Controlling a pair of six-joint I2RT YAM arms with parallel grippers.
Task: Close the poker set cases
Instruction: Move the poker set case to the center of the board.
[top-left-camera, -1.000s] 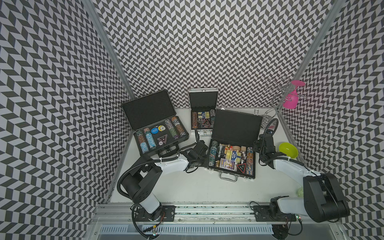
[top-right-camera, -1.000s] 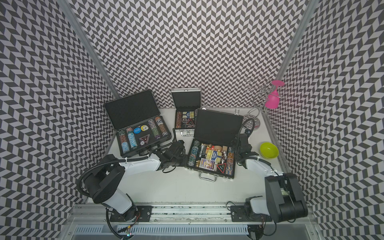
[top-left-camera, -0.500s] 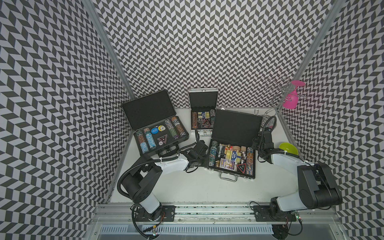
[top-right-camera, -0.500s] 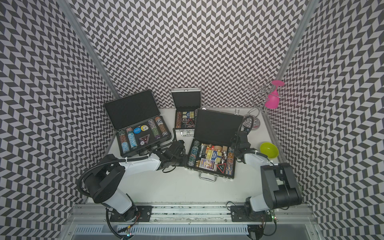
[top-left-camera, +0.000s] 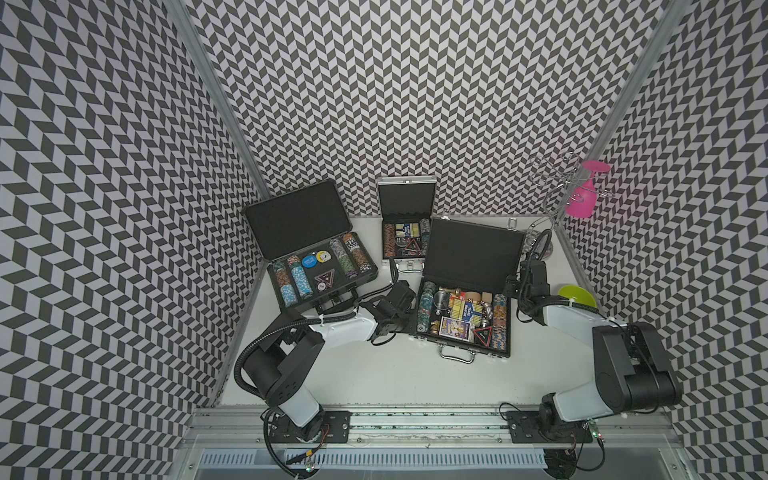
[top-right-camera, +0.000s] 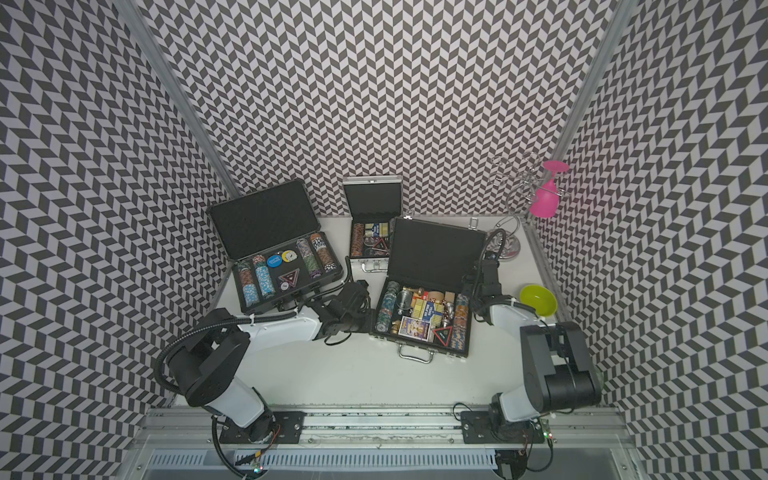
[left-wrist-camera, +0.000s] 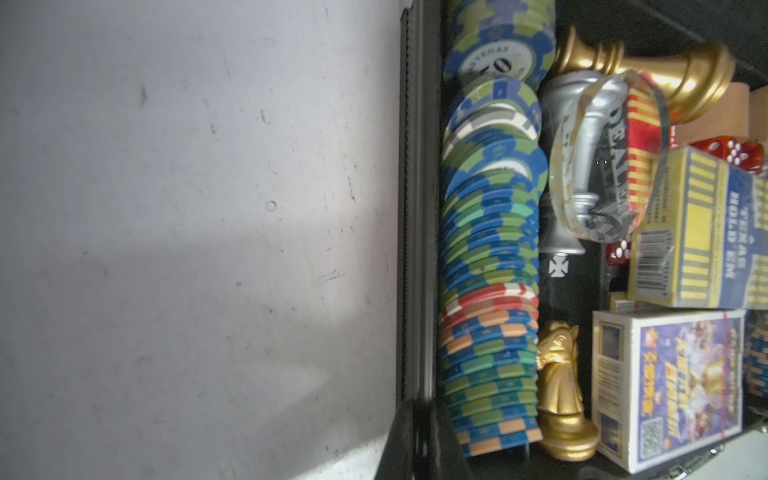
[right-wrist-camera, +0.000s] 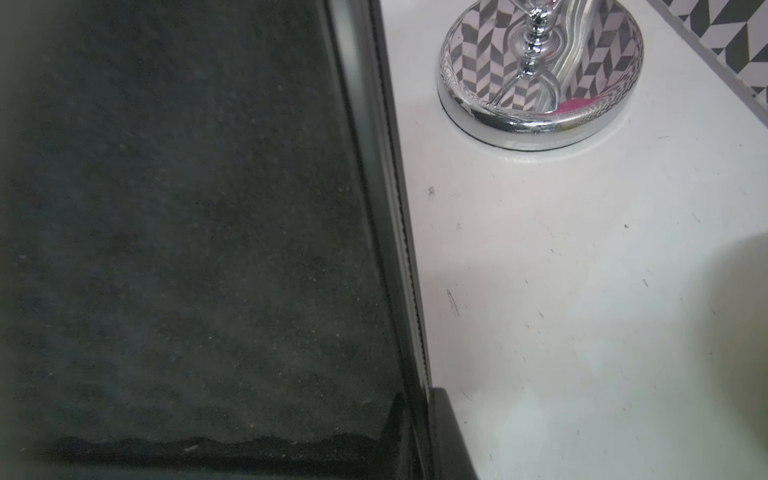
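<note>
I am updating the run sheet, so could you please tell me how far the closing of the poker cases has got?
Done: nothing; all three lids stand up. In hand: the medium black case, with the left tool shut at its base's side and the right tool shut at its lid's edge. Left: that lid, the large black case and the small silver case.

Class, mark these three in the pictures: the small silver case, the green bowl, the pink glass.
small silver case (top-left-camera: 406, 201), in a top view, on its raised lid's dark lining
green bowl (top-right-camera: 539, 300), in a top view, on its inside
pink glass (top-right-camera: 545, 204), in a top view, on its cup
</note>
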